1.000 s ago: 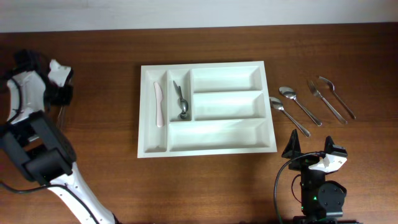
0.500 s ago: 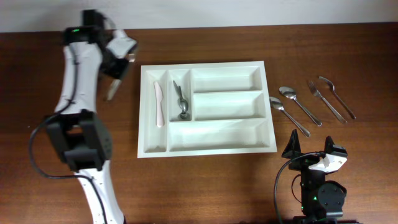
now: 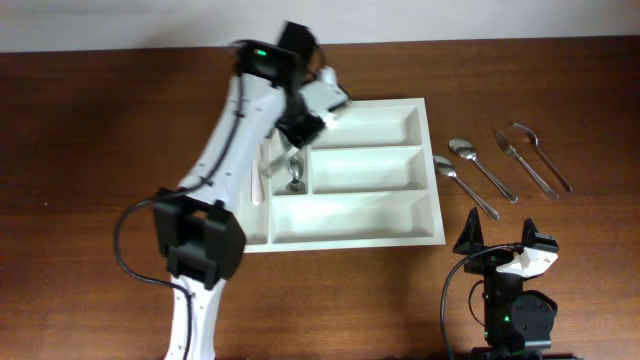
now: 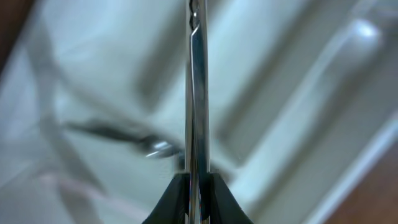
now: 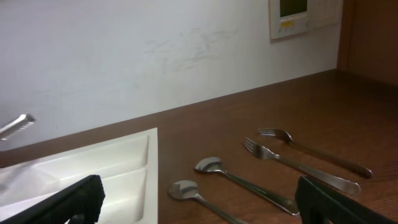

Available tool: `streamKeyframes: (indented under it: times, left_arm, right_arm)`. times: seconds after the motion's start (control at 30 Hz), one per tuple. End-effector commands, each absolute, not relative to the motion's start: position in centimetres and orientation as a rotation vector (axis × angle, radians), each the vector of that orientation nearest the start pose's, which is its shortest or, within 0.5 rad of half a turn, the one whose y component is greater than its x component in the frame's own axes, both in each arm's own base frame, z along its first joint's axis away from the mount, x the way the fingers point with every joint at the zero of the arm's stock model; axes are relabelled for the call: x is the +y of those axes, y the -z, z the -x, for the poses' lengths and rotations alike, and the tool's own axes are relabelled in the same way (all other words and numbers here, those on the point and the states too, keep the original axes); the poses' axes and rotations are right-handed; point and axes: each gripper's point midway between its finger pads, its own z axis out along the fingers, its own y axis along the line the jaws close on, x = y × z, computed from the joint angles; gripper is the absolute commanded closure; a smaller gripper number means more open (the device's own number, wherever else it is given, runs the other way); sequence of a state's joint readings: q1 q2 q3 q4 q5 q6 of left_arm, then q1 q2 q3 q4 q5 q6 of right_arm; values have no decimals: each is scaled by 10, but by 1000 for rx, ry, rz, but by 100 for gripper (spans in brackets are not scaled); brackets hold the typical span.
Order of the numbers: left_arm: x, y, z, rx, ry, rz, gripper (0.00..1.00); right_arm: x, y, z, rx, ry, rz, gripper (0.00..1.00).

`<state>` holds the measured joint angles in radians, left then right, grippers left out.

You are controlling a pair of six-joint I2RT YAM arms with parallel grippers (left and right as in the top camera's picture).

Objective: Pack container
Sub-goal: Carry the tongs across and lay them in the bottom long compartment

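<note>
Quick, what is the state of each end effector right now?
Left end effector: closed on a thin metal utensil.
Right end effector: open, holding nothing.

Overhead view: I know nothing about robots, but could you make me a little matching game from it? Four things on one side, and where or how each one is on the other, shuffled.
Things:
1. white knife
2. forks
3. left gripper
4. right gripper

Place or state:
a. on the bare table, right of the tray
b. in a narrow compartment of the tray
c. open, by the table's near edge
d. above the tray, shut on a metal utensil

Pairs: 1-b, 2-a, 3-d, 4-c
</note>
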<state>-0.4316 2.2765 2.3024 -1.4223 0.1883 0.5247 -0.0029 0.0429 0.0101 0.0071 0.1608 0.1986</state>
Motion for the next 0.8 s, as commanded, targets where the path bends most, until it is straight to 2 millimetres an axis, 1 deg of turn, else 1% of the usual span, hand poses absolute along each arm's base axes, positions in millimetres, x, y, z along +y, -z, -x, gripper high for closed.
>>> streamKeyframes:
  times: [0.0, 0.13, 0.2, 0.23, 0.33, 0.43, 0.53, 0.57, 0.63, 0.77]
  left_arm:
    - [-272, -152, -387, 2563, 376, -1470, 98]
    - [-299, -150, -355, 2543, 389, -1596, 98]
    - [-305, -150, -345, 2538, 391, -1639, 98]
    - [-308, -149, -337, 2514, 390, -1702, 98]
    - [-311, -145, -326, 2477, 391, -1798, 98]
    - [-310, -133, -312, 2436, 420, -1931, 98]
    - [-303, -116, -300, 2415, 452, -2045, 98]
    - [-302, -109, -294, 2397, 489, -2092, 98]
    - [-300, -101, -287, 2391, 522, -2135, 98]
    - [-293, -77, -278, 2431, 534, -2160, 98]
  right_arm:
    - [-31, -171, -246, 1564, -5, -287, 1]
    - [-31, -171, -246, 1564, -5, -287, 1]
    - [-31, -171, -246, 1564, -5, -287, 1]
    - [-31, -171, -246, 1564, -5, -287, 1]
    - [-31, -171, -246, 1564, -5, -287, 1]
    - [-31, -171, -246, 1564, -5, -287, 1]
    - [-31, -171, -246, 1564, -5, -287, 1]
    - [-31, -171, -246, 1564, -5, -287, 1]
    - [-31, -171, -246, 1564, -5, -287, 1]
    - [-31, -171, -246, 1564, -5, -287, 1]
